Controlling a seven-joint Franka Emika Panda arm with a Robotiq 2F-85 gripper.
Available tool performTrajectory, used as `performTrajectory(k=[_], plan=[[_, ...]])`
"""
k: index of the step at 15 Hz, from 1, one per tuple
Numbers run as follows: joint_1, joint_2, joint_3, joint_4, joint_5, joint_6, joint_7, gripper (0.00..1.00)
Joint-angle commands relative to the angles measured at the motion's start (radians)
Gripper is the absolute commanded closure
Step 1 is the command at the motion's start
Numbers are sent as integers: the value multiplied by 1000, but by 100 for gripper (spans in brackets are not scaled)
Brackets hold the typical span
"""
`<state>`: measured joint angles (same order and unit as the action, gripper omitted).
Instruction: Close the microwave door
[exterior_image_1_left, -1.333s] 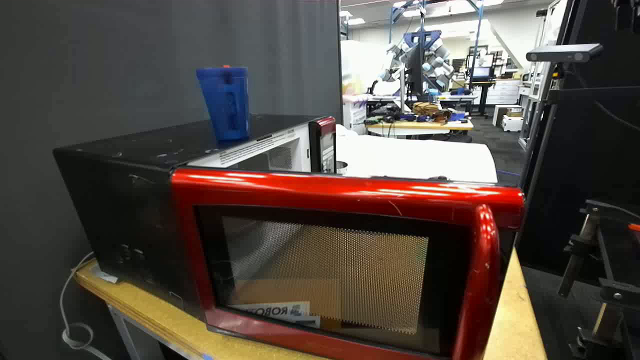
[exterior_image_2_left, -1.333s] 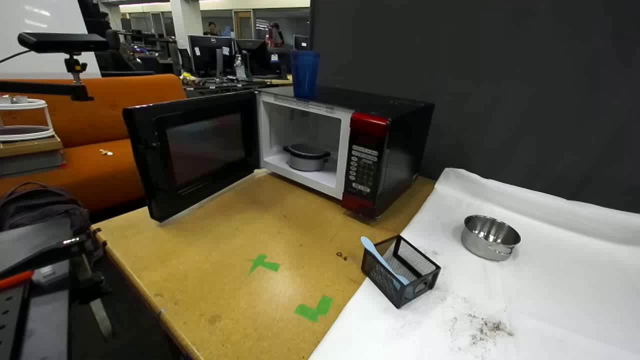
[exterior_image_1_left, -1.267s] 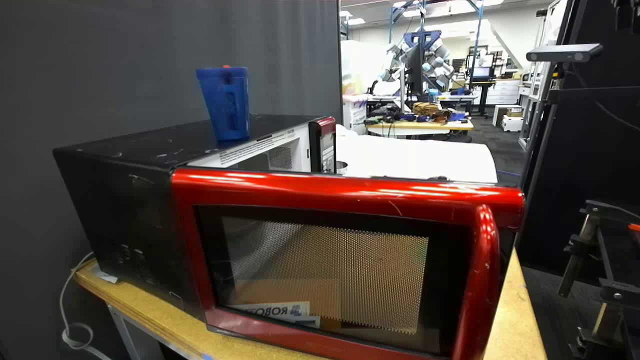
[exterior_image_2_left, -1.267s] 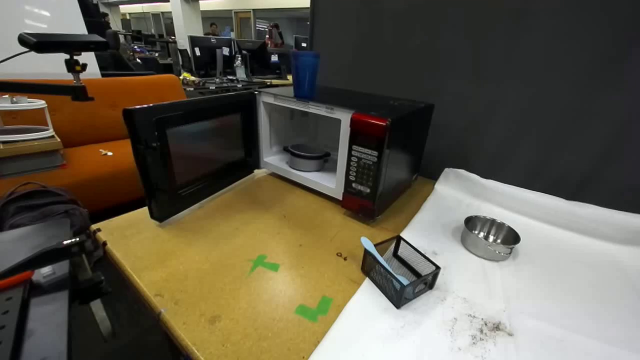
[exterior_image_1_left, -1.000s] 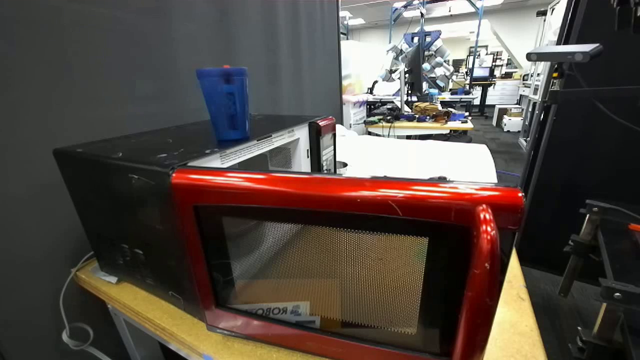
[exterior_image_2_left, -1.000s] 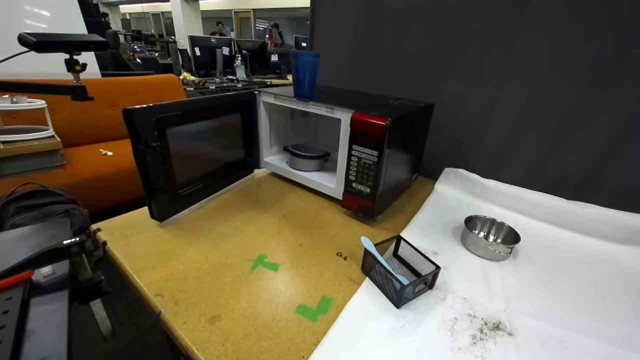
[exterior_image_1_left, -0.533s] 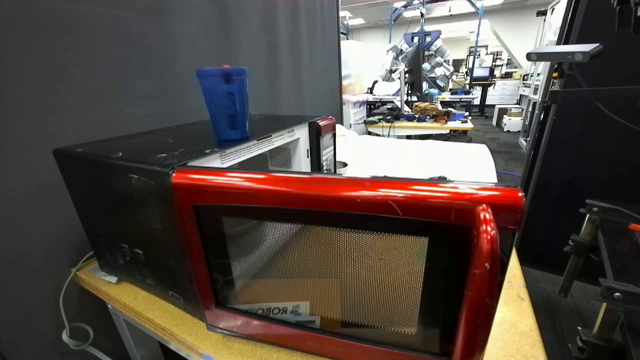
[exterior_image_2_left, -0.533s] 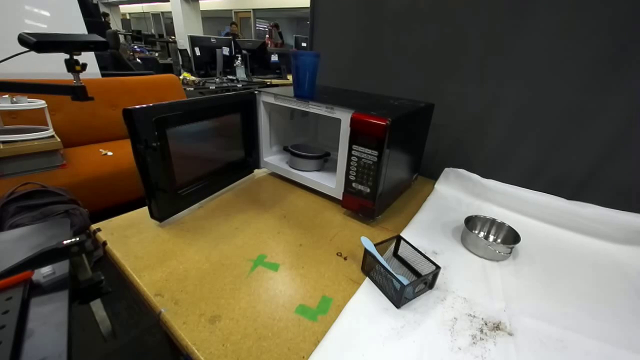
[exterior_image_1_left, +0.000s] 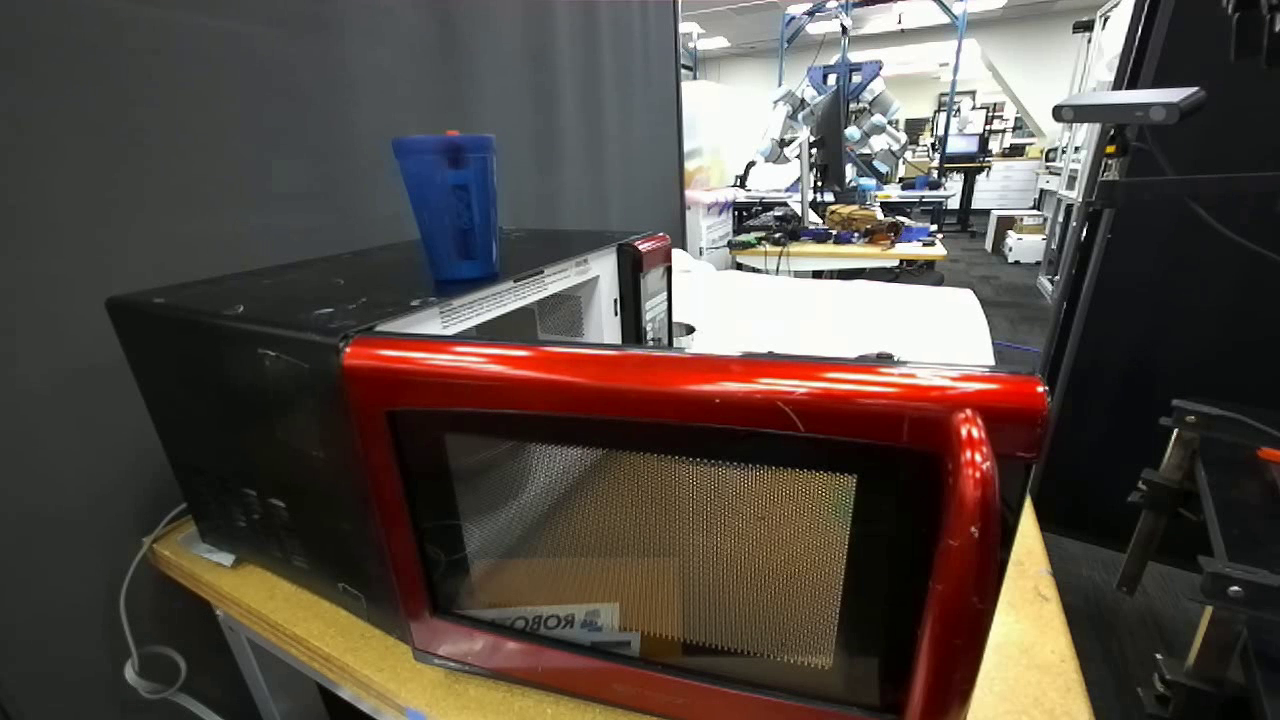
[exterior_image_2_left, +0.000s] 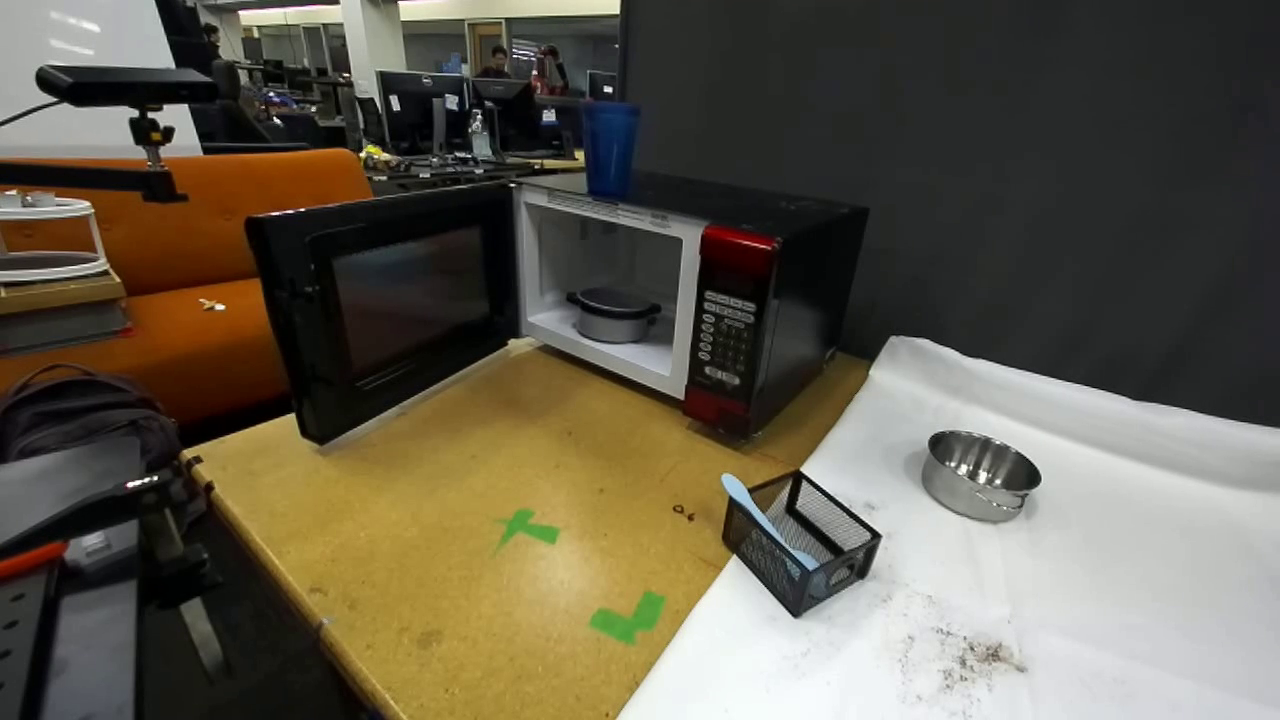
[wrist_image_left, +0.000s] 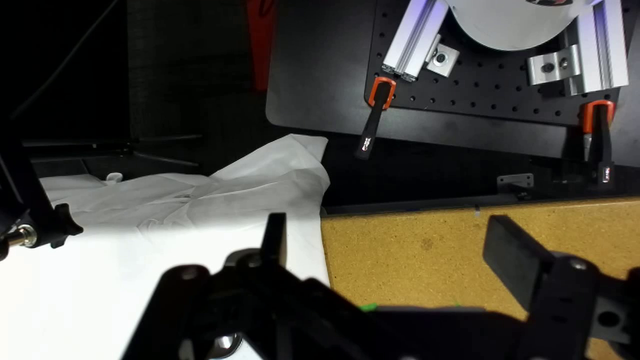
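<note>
Microwave door (exterior_image_1_left: 690, 530): wide open | gripper (wrist_image_left: 387, 230): jaws spread, nothing pinched | closing push is best applied from outside, near red handle (exterior_image_1_left: 965, 560), along swing arc.

Black tool (wrist_image_left: 392, 246), 2 blocky fingertips (wrist_image_left: 515, 261), round screws (wrist_image_left: 578, 264), seemingly grey

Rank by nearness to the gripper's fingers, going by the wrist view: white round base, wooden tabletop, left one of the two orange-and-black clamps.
1. Wooden tabletop: shows between the fingers.
2. Left orange-and-black clamp: up the picture from them.
3. White round base: at the top edge, right of centre.
</note>
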<state>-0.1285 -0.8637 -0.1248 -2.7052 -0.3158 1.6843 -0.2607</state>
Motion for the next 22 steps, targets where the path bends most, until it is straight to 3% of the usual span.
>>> performTrajectory(k=[1,3,6,13,15,19,22], plan=[[23,-1,-20,0,5,-4,12,0],[44,-3,-8,-9,72,5,65,0],[102,-18,45,-52,269,65,212,0],[206,132,253,-85,650,451,576,0],[237,192,335,-86,692,531,670,0],[286,304,498,-60,654,527,882,0],[324,364,538,-33,687,587,1007,0]])
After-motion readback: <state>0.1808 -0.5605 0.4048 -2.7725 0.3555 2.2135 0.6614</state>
